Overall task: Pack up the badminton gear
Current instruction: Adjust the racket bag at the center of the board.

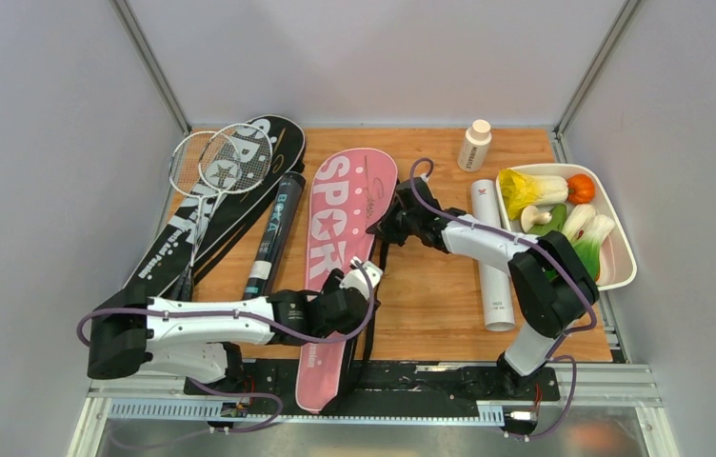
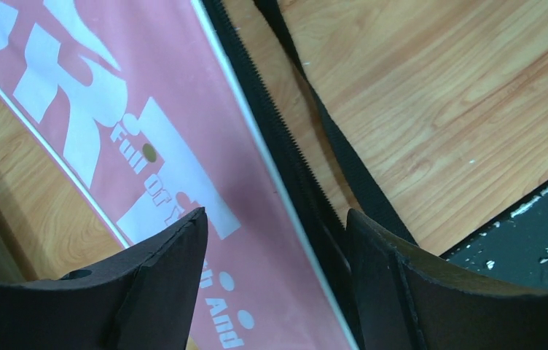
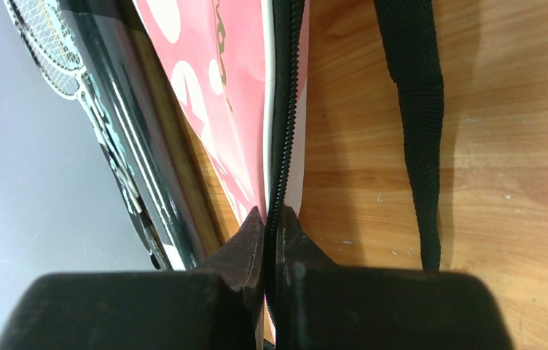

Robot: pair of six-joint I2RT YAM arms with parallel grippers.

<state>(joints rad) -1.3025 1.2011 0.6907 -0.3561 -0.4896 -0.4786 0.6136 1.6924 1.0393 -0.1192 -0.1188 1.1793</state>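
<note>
The pink bag (image 1: pixel 345 248) lay lengthwise on the bench (image 1: pixel 430 314), its narrow end reaching past the near edge. I judged it light and floppy: thin padded cloth, likely to sag or fold if lifted from one spot, and slick enough on its printed face to slide under a push. The best hold looked to be the zip edge (image 3: pixel 280 109), a firmer corded seam along the bag's right side. My right pincer (image 3: pixel 271 219) was clenched on that seam up by the bag's wide end, the zip running straight between the pads. My left pincer (image 2: pixel 275 233) was released, jaws standing wide over the same seam down by the narrow end, gripping nothing. The black strap (image 3: pixel 417 109) trailed loose just right of the bag and could snag.

Just left of the pink bag lay the black tube (image 1: pixel 273 233), and beyond it the rackets (image 1: pixel 221 167) rested on the black bag (image 1: pixel 283 148). The white tube (image 1: pixel 492 257) lay to the bag's right. The rackets looked light, thin-framed and easy to bend.

I could not tell whether the pink bag was unzipped or held anything. I saw no shuttlecocks, and whether any sat inside the tubes was hidden. My left arm covered part of the bag's narrow end from above.
</note>
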